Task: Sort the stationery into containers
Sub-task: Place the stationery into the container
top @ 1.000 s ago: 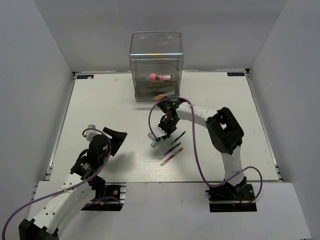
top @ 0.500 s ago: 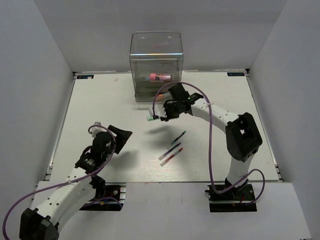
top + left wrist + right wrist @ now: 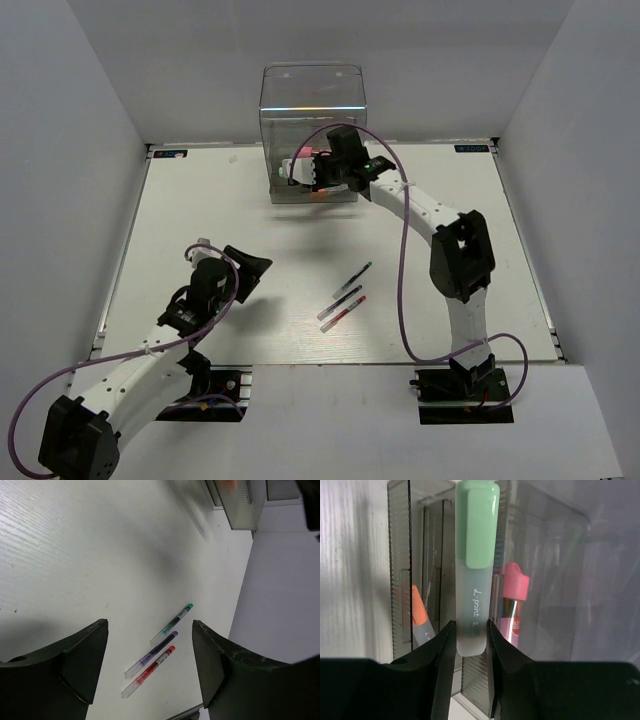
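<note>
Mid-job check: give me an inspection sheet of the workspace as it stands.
Surface: white table, no spills seen.
Job's things: green marker in right pincer at clear cabinet front; pink marker and orange marker inside; green-tipped pen, dark pen, red pen lying mid-table.
Clutter: nothing seen.
Pincers: left pincer open, empty, above table; right shut on marker.
Cables: purple cable loops along each arm.
Surroundings: white walls.
</note>
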